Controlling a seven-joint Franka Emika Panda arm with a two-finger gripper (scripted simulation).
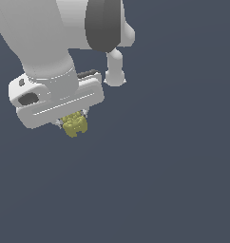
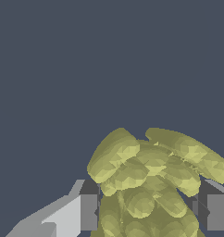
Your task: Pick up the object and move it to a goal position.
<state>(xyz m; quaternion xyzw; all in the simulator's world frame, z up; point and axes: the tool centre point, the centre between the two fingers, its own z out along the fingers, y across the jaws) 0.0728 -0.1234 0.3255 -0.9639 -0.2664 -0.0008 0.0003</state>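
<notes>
Claw (image 1: pixel 74 124), at the exterior view's left of centre, is closed around the lumpy yellow-olive object (image 1: pixel 75 124), its fingers (image 2: pixel 88 210) pressing both flanks, presumably so the clump rides securely toward a goal that neither view shows.

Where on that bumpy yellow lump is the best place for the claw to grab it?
Across its middle, from above. The yellow lump is irregular and bulges outward, so flat fingers pressing its two opposite sides suit it best. The gripper seems to hold it just that way.
</notes>
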